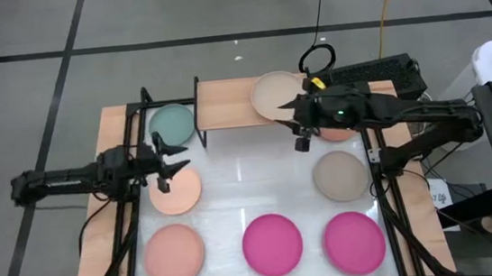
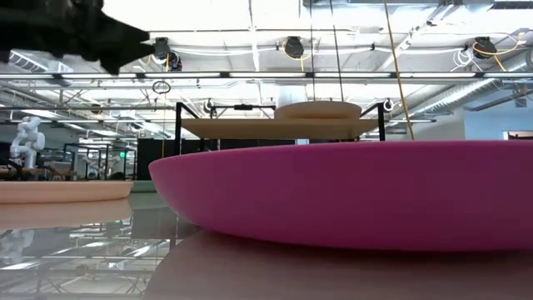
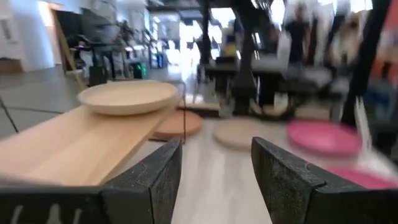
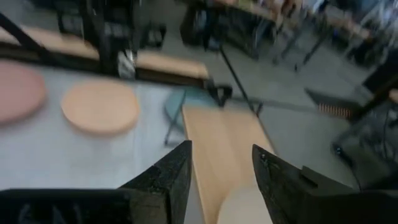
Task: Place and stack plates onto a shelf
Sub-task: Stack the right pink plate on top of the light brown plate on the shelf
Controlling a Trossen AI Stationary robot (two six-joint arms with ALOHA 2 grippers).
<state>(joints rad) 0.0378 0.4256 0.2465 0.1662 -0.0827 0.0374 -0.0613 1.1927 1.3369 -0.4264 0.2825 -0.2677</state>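
Observation:
The shelf point(image 1: 229, 103) stands at the table's far edge, and one beige plate point(image 1: 276, 94) rests flat on the right part of its wooden top. My right gripper point(image 1: 283, 109) hovers open just above that plate's near rim; in its wrist view point(image 4: 221, 165) the plate point(image 4: 245, 208) lies below the fingers. My left gripper point(image 1: 179, 156) is open, held in the air between the teal plate point(image 1: 172, 122) and a peach plate point(image 1: 177, 192). Its wrist view point(image 3: 216, 168) looks toward the shelf point(image 3: 74, 146).
On the table lie a salmon plate point(image 1: 174, 255), two magenta plates point(image 1: 272, 242) point(image 1: 354, 242), a beige-taupe plate point(image 1: 340, 174) and a peach plate point(image 1: 338, 133) partly under the right arm. The left part of the shelf top point(image 1: 224, 99) is bare. A magenta plate point(image 2: 350, 196) fills the low view.

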